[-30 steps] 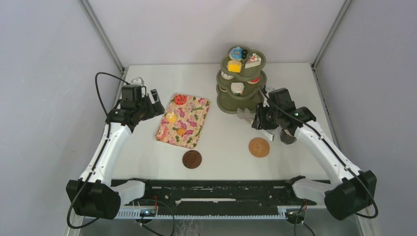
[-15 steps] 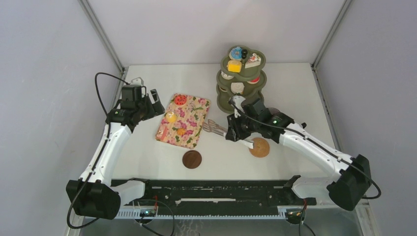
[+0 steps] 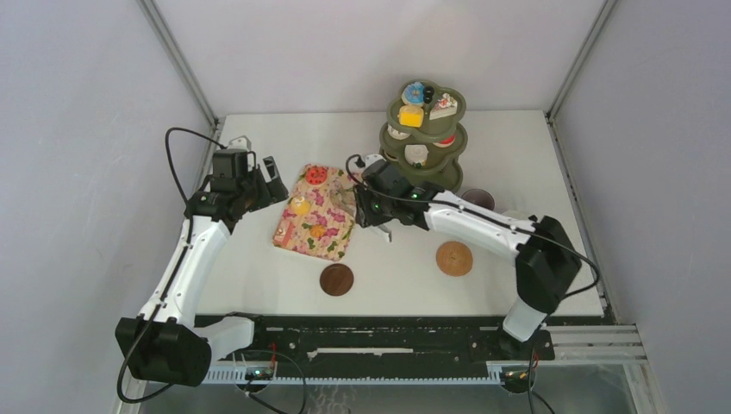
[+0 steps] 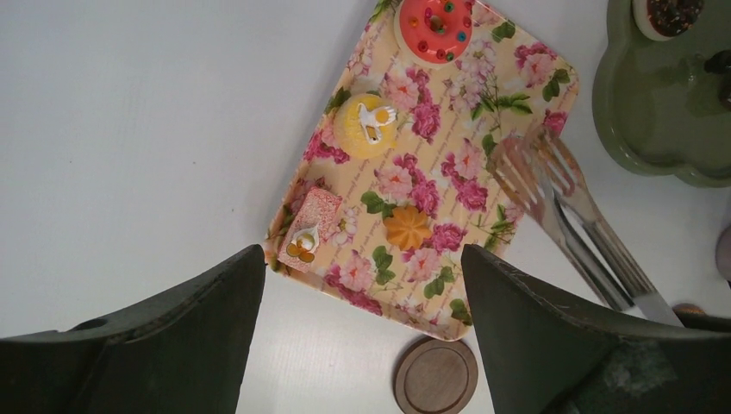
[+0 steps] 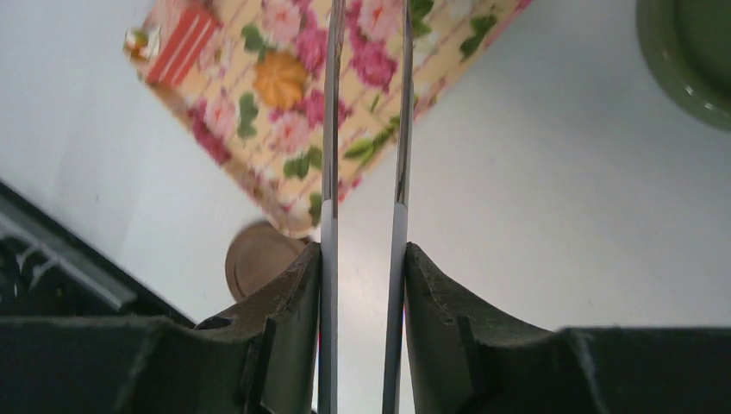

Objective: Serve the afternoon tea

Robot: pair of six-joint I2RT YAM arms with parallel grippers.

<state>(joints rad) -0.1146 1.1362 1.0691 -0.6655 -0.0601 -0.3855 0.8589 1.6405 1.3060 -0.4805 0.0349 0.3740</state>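
My right gripper is shut on the metal tongs, whose tips hang over the right edge of the floral tray. In the right wrist view the fingers press both tong arms, which stay apart and hold nothing. The tray holds a red donut, a yellow pastry, an orange pastry and a pink cake slice. My left gripper is open and empty just left of the tray. A mauve mug stands behind my right arm. The dark green mug is not in view.
A green tiered stand at the back carries a blue donut, a yellow cube and a cake slice. A dark coaster and a light coaster lie in front.
My right arm has swung left with the tongs, from beside the stand to the tray's right edge, uncovering the mauve mug. The left arm has not moved.
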